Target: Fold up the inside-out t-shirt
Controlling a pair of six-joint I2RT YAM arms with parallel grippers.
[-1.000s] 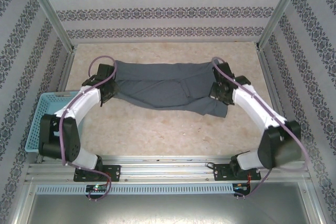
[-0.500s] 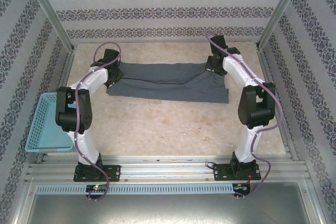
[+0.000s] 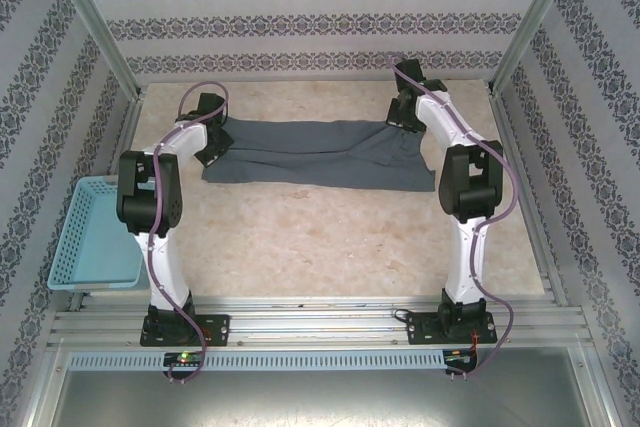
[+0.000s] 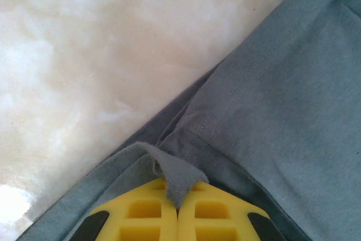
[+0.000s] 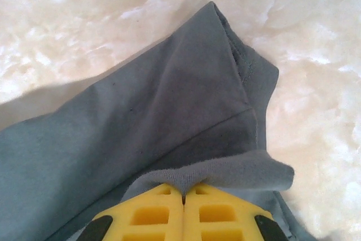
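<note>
While jaws pinch its ends, t-shirt (image 3: 310,152) lies between, seemingly flat.

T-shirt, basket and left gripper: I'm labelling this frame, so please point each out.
t-shirt (image 3: 320,155), top view, middle of the cloth.
basket (image 3: 95,242), top view, its mesh floor.
left gripper (image 4: 177,211), left wrist view, between shut fingertips.
</note>
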